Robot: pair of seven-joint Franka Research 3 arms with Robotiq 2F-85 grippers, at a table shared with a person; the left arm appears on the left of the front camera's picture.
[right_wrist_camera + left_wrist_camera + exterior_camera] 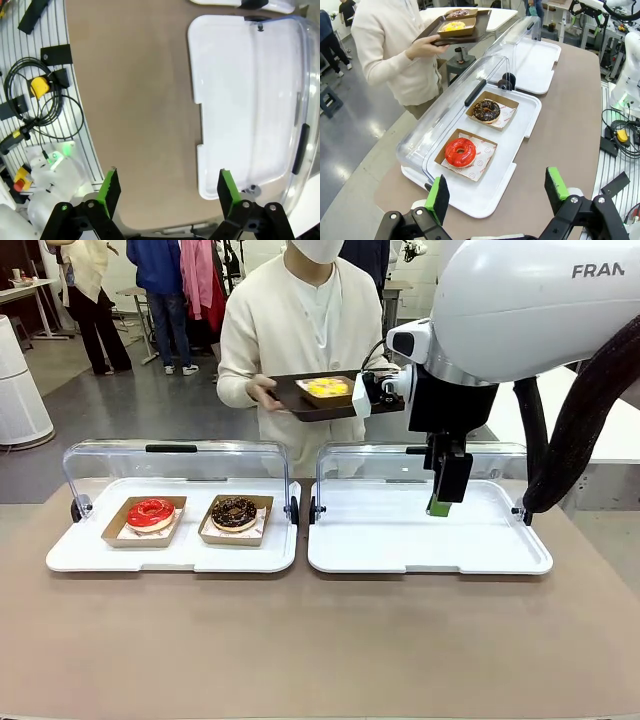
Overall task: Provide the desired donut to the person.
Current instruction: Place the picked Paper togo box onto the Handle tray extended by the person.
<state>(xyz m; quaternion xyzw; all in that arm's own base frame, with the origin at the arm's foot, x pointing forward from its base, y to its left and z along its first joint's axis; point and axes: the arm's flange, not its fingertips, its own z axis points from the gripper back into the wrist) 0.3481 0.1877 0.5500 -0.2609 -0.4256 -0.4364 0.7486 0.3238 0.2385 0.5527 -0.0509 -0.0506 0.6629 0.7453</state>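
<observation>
- I see the yellow-glazed donut in its brown cardboard tray (326, 389) already on the dark serving tray (290, 393) held by the person in the cream-white cardigan (290, 330), so I judge the handover done or nearly so.
- My right gripper (166, 192) is spread to its widest with nothing between its green pads; in the front view it hangs over the bare white right-hand display tray (400, 540), near the serving tray's edge.
- My left gripper (497, 192) is also wide open and empty, hovering above the table edge before the white left-hand display tray (490, 200).
- Risk: if I lift or swing the right arm carelessly, it could bump the serving tray and tip the donut off.
- The red-glazed donut (460, 152) and chocolate donut (486, 110) sit ahead of the left jaws, well apart from them; the yellow one lies beyond both grippers, with the person.
</observation>
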